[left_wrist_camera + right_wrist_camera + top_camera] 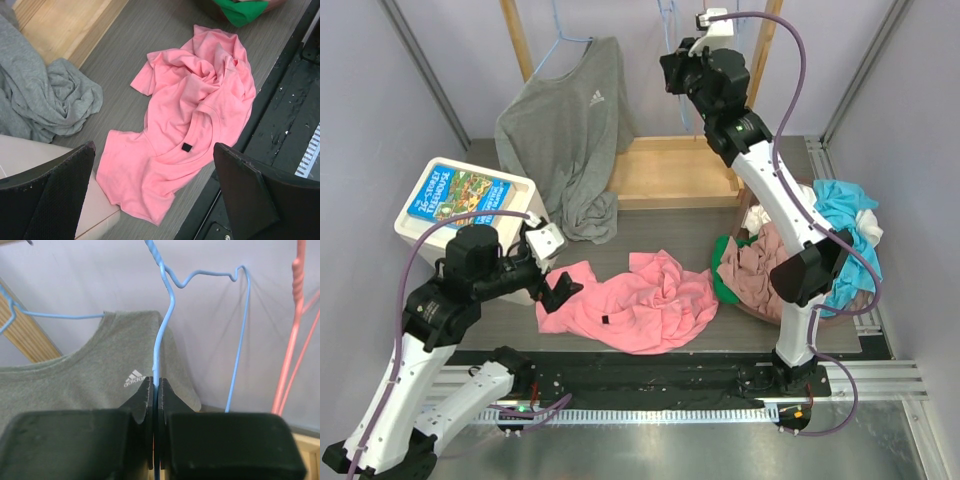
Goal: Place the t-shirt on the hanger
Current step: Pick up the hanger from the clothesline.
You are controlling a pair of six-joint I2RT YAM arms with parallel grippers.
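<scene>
While its fingers stand spread wide and hold nothing, the left hand (560,288) hovers over the near left edge of the salmon-pink t-shirt (638,300). The t-shirt lies crumpled on the grey tabletop (690,225), its neck opening and small black label (186,147) facing up. Left of the t-shirt sits a white box (460,205) with a printed lid; right of it stands a brown basket (752,308) heaped with clothes. Beyond the t-shirt, a grey short-sleeved top (565,130) with a white logo hangs from a second blue hanger (55,316), its lower end pooling on the tabletop. Farthest beyond the t-shirt, high at the back, the right hand (154,395) is pinched fully closed on the wire of the light-blue hanger (167,315). A thin pink hanger (292,340) hangs equally far beyond the t-shirt.
</scene>
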